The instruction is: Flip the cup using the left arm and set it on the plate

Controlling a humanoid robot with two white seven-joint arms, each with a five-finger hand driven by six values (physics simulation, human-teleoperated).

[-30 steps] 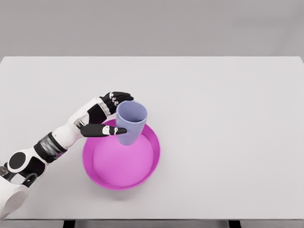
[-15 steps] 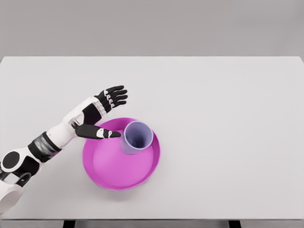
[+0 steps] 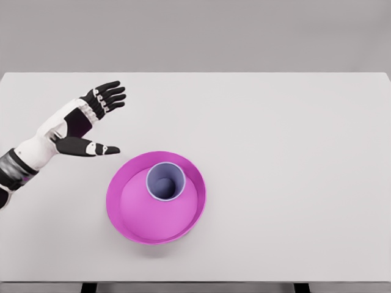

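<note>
A pale blue cup (image 3: pixel 165 181) stands upright, mouth up, inside the magenta plate (image 3: pixel 131 217), toward its far side. My left hand (image 3: pixel 104 119) is up and to the left of the plate, well apart from the cup, open with fingers spread and the thumb pointing right. Nothing is in its grasp. The right arm does not show.
The white table (image 3: pixel 287 152) carries the plate near its front left of centre. Its front edge runs along the bottom of the head view, its far edge near the top.
The left hand let go of the cup, which settled upright on the plate. The hand then drew back up and to the left, away from the plate.
</note>
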